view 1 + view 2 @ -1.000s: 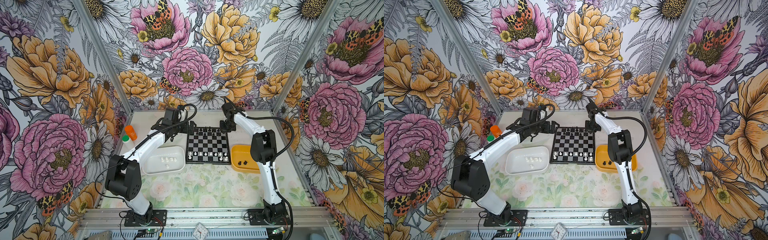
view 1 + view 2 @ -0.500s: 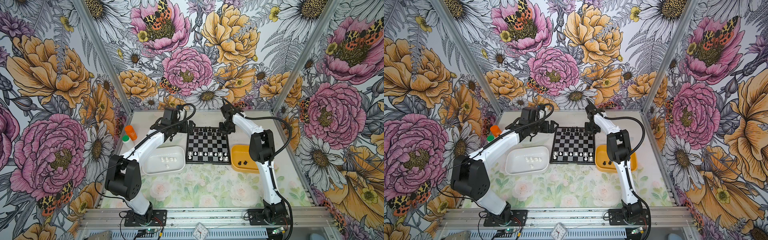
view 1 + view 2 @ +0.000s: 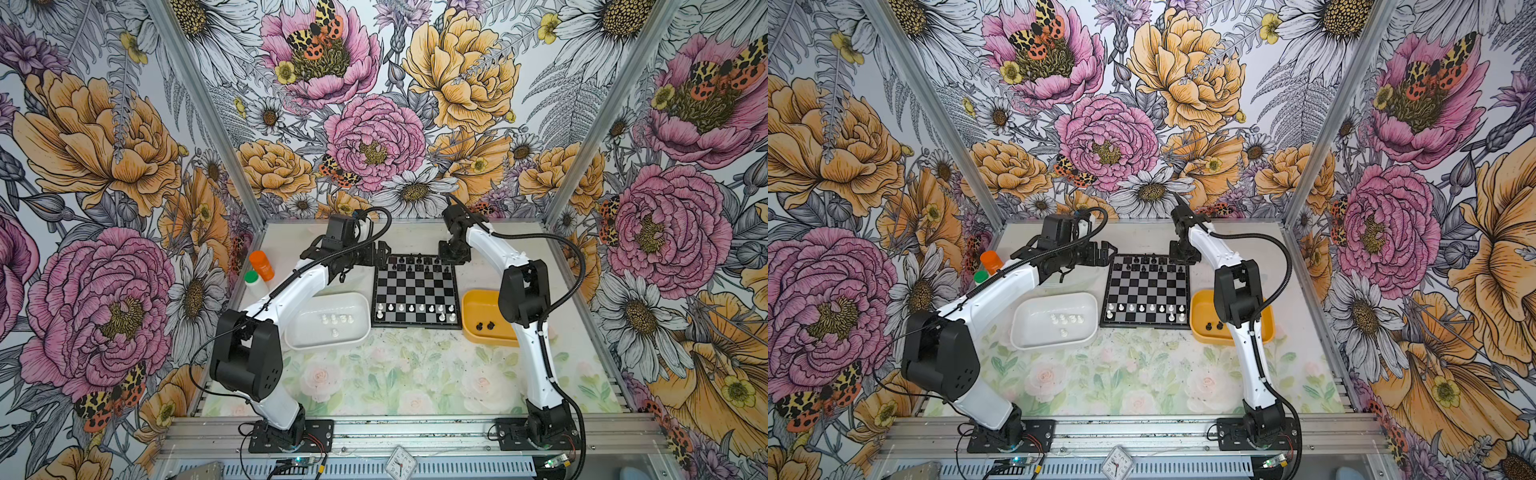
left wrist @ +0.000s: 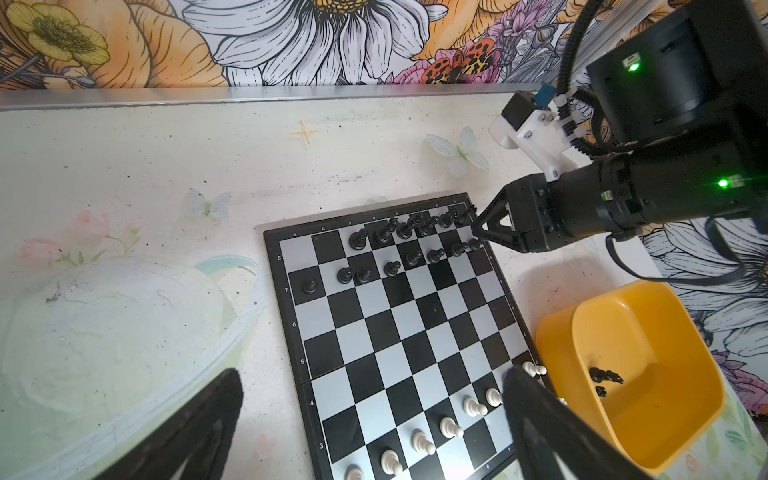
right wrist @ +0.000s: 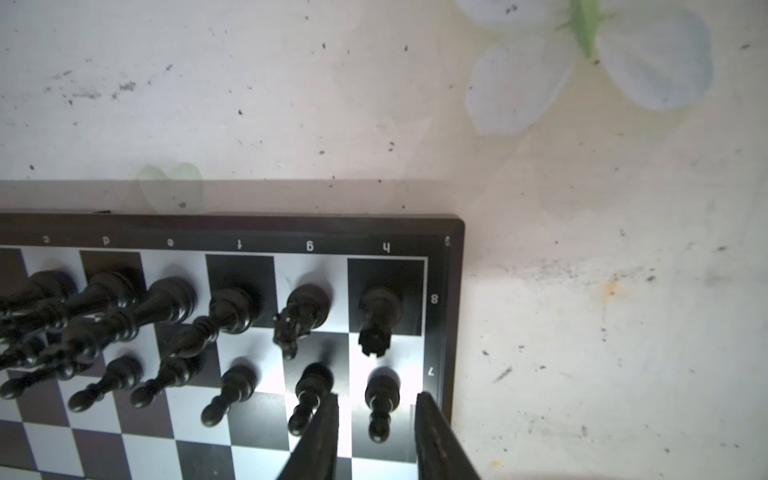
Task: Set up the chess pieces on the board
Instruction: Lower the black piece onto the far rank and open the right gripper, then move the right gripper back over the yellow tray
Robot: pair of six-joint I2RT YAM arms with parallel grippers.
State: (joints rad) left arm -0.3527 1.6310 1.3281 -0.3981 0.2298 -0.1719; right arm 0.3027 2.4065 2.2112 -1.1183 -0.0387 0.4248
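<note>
1. Right wrist view: risk = right gripper (image 5: 376,398) clips a pawn on pulling away; one finger (image 5: 328,419) sits just beside g7 pawn (image 5: 311,384), tiny pcs tip easily & row is crowded
2. h7 pawn (image 5: 381,388) stands upright on the board (image 5: 249,226), between the fingers w/ a gap each side – jaws parted, gripping nothing
3. Other arm: left gripper (image 3: 380,258) spread wide, empty, by board's far corner

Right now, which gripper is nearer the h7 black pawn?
Right. The right gripper straddles the pawn; the left gripper hangs by the far left corner of the board.
</note>
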